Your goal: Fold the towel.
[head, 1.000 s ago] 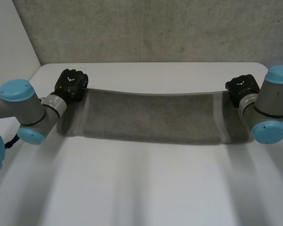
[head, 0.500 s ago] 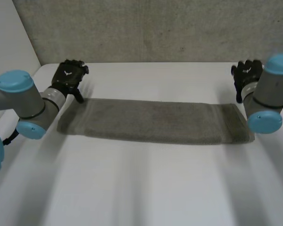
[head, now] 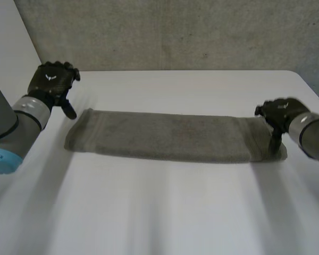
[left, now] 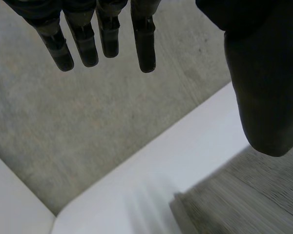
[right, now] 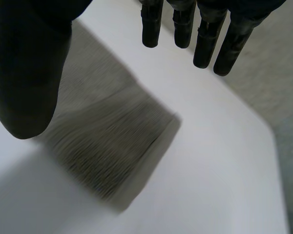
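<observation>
A grey-brown towel [head: 170,136] lies folded into a long strip across the white table [head: 165,212]. My left hand [head: 52,84] hovers off the towel's left end, open, fingers [left: 102,34] straight and thumb [left: 263,92] apart, holding nothing. The towel's left end [left: 249,200] lies below the thumb. My right hand [head: 279,112] hangs over the towel's right end, open too, with straight fingers [right: 205,39] and thumb [right: 29,73] spread. The towel's right end [right: 107,141] lies flat under that hand, not gripped.
A grey wall [head: 165,32] rises behind the table's far edge. The table's far corners are rounded [right: 263,126]. A broad stretch of bare table lies in front of the towel.
Both hands let go of the towel's far edge, opened and drew away: the left up and outward to the left, the right back toward the towel's right end. The towel settled flat.
</observation>
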Action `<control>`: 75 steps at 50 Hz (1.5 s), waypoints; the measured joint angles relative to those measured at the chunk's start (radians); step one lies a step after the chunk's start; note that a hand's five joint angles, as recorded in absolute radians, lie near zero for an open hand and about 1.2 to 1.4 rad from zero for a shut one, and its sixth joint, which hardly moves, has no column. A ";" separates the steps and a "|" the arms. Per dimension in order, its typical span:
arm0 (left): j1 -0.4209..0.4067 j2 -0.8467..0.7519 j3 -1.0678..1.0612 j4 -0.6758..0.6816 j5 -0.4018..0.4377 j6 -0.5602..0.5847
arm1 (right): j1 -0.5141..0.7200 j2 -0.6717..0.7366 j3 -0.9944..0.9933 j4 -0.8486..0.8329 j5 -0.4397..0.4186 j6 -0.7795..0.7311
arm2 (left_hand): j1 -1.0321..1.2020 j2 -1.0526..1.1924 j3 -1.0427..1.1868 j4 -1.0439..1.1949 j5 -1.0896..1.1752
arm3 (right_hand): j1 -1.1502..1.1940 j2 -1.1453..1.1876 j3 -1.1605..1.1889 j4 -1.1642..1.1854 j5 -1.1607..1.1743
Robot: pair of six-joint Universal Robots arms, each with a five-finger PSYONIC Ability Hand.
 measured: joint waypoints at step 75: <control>-0.018 -0.026 -0.186 0.143 -0.083 -0.210 | 0.668 0.515 -0.556 -0.273 0.099 -0.386 | 0.000 0.000 0.000 0.000 0.000 | 0.913 0.893 0.910 0.911 0.929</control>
